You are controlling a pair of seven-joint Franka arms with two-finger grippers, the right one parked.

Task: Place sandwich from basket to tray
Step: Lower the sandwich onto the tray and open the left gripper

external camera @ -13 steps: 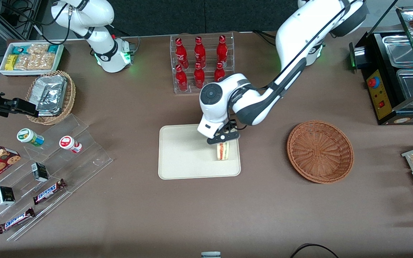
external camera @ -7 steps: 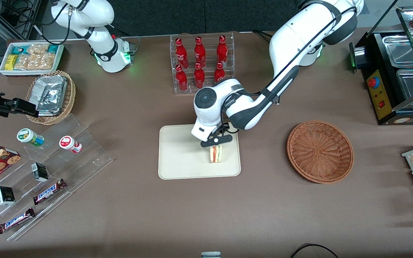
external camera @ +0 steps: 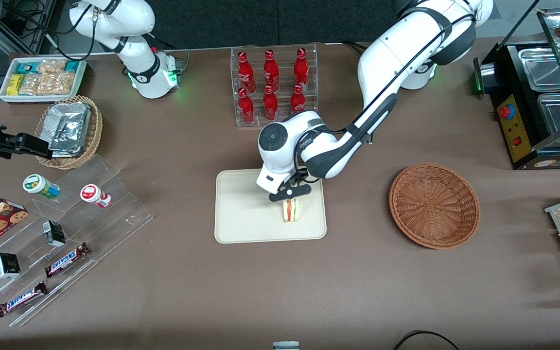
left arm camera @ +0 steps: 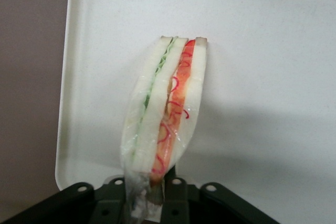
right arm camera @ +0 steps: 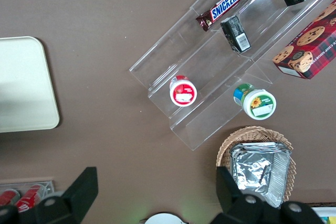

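Gripper (external camera: 289, 193), still clamping the sandwich (external camera: 291, 210), has slid inward over the tray (external camera: 241, 214) (basket (external camera: 434, 205) empty); release remains.

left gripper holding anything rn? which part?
Yes: the gripper, over the tray, is shut on the sandwich, pinching one end of the wrapped wedge, bread faces between the fingers.

My working arm (external camera: 387, 82) is glossy white with dark grey joint bands, a black cable along it, a round grey cap, and a black gripper (external camera: 289, 193).
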